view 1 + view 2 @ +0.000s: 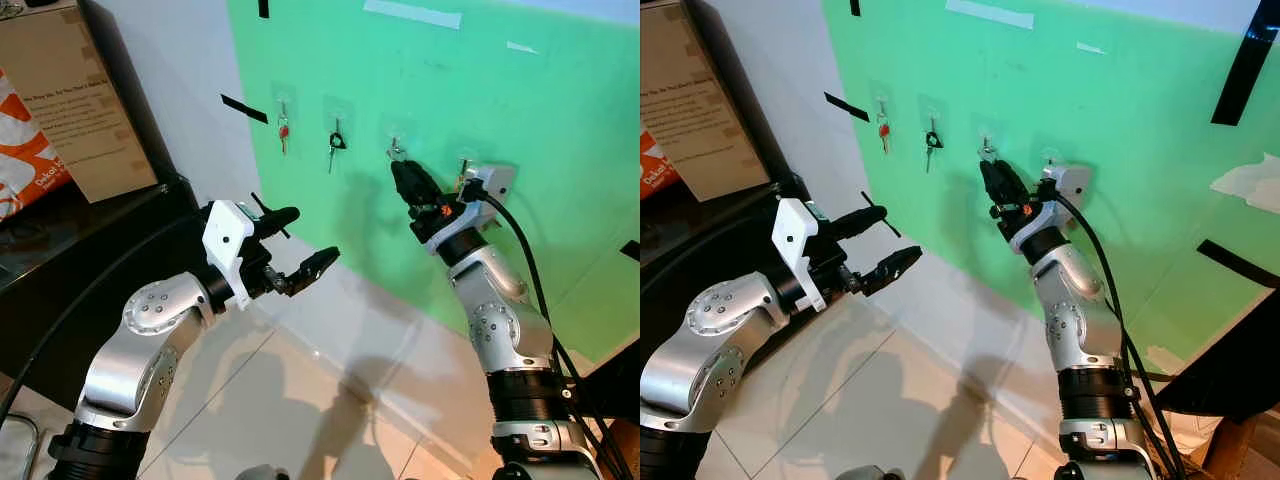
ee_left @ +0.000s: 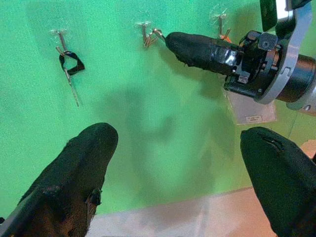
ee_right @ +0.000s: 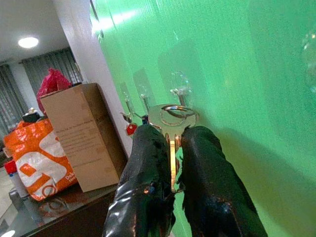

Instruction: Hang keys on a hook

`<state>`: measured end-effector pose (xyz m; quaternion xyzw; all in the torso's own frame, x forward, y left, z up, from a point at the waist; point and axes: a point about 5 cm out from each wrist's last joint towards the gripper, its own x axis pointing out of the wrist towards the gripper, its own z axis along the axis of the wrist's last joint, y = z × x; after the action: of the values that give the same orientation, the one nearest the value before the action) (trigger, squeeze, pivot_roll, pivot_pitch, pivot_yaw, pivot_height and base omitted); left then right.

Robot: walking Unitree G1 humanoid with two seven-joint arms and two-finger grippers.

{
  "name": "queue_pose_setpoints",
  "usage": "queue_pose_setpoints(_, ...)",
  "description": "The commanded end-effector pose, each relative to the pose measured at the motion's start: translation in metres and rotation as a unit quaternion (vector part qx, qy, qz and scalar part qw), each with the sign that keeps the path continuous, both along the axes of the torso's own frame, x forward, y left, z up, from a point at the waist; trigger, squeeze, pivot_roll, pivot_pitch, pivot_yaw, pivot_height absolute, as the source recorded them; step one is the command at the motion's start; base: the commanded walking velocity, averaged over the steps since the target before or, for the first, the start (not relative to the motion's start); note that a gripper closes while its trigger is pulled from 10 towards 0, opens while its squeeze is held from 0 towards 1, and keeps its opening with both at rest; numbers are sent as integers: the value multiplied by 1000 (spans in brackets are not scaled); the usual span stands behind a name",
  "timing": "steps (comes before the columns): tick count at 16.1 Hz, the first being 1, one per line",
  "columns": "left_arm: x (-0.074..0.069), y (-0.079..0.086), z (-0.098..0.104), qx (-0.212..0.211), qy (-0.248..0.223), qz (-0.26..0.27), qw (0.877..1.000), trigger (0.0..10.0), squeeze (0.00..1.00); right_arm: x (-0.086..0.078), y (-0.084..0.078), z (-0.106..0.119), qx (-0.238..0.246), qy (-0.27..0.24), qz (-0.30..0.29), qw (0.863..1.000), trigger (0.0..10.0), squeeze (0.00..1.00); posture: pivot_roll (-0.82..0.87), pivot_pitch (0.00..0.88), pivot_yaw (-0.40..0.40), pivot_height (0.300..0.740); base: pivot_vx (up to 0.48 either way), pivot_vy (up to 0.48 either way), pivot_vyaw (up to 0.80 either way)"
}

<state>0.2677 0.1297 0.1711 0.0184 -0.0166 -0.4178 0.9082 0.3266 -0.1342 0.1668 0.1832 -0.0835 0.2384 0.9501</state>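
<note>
Green wall, right claw pinching key

Before me — a green sheet taped to a white wall, with black tape strips and pale tape pieces on it. Below, a glossy light-tiled floor. To my left — a dark table carrying a cardboard box and an orange-and-white bag. A ceiling light glows above grey curtains.
</note>
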Motion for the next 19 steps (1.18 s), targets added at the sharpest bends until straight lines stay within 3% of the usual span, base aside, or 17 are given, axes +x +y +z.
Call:
queue_pose_setpoints(1, 1, 1, 3, 4, -3, -2, 1000, 10000, 0, -4, 0, -2, -6, 2, 4, 1000, 10000, 0, 10, 0, 89, 740, 0, 0, 0)
queue_pose_setpoints(11, 1, 1, 3, 5, -4, 1, 1000, 10000, 0, -8, 11, -5, -36, -2, 28, 999, 10000, 0, 13, 0, 87, 740, 0, 0, 0)
queue_pose_setpoints(19, 2, 0, 3, 5, -4, 0, 1000, 10000, 0, -4, 8, -16, -20, 29, 7, 999, 10000, 0, 14, 0, 88, 740, 0, 0, 0)
